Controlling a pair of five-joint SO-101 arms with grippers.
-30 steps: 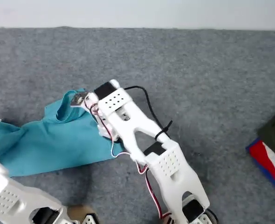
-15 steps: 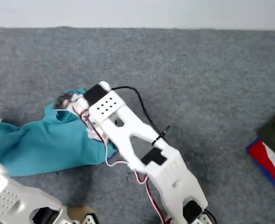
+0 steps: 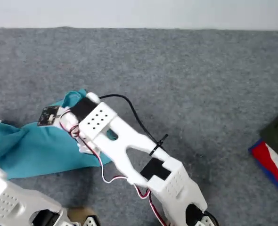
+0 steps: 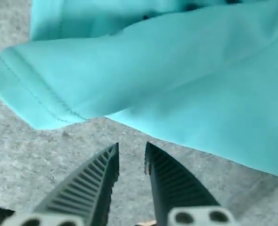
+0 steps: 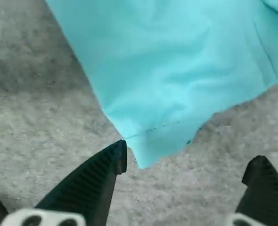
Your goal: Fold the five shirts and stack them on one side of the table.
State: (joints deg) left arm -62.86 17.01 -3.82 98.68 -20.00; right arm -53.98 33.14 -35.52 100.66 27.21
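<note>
Teal shirt (image 3: 30, 150) lies crumpled at 9 o'clock on the grey surface (image 3: 200, 84); fold 1 seems not yet made. Right gripper (image 5: 191, 162), wide open above the hem, should next close there; left gripper (image 4: 132, 148), barely open, holds nothing.

Wide-spread right gripper (image 5: 191, 165) above teal shirt (image 5: 176, 70) edge

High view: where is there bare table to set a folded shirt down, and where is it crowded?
Free: the grey table between the teal shirt and the clothes at the right edge, back to the wall. Crowded: near left, where an arm hangs over that shirt.
</note>
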